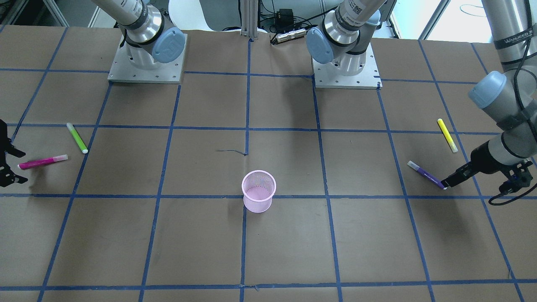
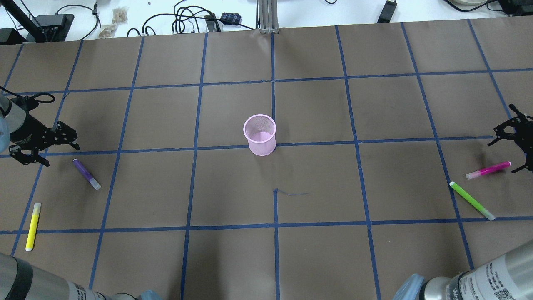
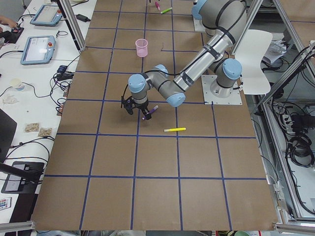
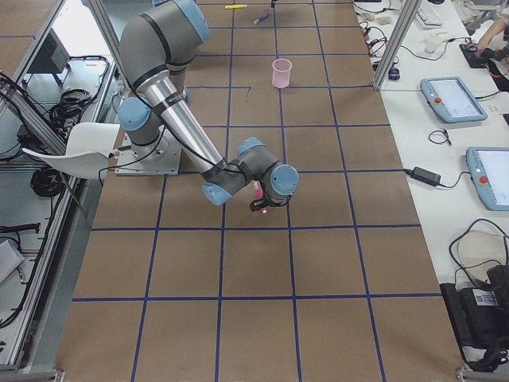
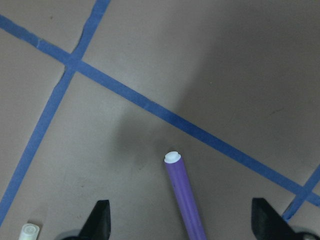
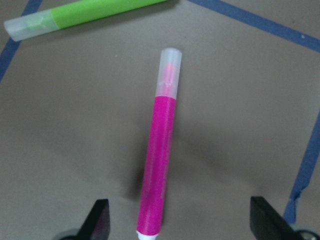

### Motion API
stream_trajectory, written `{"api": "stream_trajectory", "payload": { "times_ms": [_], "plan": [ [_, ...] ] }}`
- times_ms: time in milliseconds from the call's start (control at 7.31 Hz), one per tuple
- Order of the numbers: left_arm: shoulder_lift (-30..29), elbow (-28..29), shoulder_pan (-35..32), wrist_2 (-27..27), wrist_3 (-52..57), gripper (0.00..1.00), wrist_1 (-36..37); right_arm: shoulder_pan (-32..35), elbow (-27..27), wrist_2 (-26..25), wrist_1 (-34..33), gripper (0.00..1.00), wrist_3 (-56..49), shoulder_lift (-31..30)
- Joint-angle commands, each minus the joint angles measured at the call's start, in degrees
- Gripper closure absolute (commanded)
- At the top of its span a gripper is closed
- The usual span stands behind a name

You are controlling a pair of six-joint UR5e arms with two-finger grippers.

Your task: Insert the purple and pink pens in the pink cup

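Note:
The pink mesh cup (image 2: 260, 134) stands upright at the table's middle, also in the front view (image 1: 259, 191). The purple pen (image 2: 86, 173) lies flat at the left. My left gripper (image 2: 58, 153) is open and hovers over its far end. In the left wrist view the pen (image 5: 184, 195) lies between the spread fingertips (image 5: 100, 220). The pink pen (image 2: 488, 170) lies flat at the right. My right gripper (image 2: 502, 157) is open above its coloured end. In the right wrist view the pen (image 6: 160, 165) lies between the open fingertips (image 6: 97, 222).
A yellow pen (image 2: 33, 226) lies near the purple one, closer to the robot. A green pen (image 2: 471, 200) lies just beside the pink one and shows in the right wrist view (image 6: 85, 15). Blue tape lines grid the brown table (image 2: 316, 187). Cables lie along the far edge.

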Motion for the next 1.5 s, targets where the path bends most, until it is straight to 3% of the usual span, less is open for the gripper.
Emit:
{"api": "stream_trajectory", "payload": {
  "times_ms": [0, 137, 410, 684, 957, 1094, 1231, 1368],
  "plan": [
    [-2.34, 0.00, 0.05, -0.10, -0.22, 0.02, 0.79, 0.00, 0.01, 0.02, -0.54, 0.37, 0.08, 0.35],
    [-3.13, -0.09, 0.05, -0.01, -0.31, 0.02, 0.79, 0.00, 0.01, 0.02, -0.54, 0.44, -0.09, 0.35],
    [-3.84, 0.00, 0.05, 0.08, -0.31, 0.16, 1.05, -0.18, 0.01, 0.02, -0.54, 0.49, 0.17, 0.35],
    [-4.63, 0.00, 0.05, -0.01, -0.22, 0.18, 1.05, -0.35, 0.01, -0.15, -0.45, 0.76, 0.26, 0.26],
    [-4.81, 0.00, 0.05, -0.01, -0.48, 0.43, 1.05, -0.62, -0.16, -0.06, -0.10, 0.85, 1.48, -0.17],
    [-4.81, 0.08, 0.05, -0.27, -0.57, 0.74, 1.22, -0.62, -0.68, 0.98, 0.51, 0.88, 5.40, -0.96],
    [-4.81, 0.43, -0.04, -0.36, -1.00, 1.00, 1.23, -0.53, -0.51, 1.77, 0.61, 0.89, 9.36, -3.06],
    [-4.81, 0.61, -0.04, -0.45, -0.83, 1.00, 1.23, 0.17, -0.34, 4.74, 0.95, 0.88, 15.31, -6.38]
  ]
}}
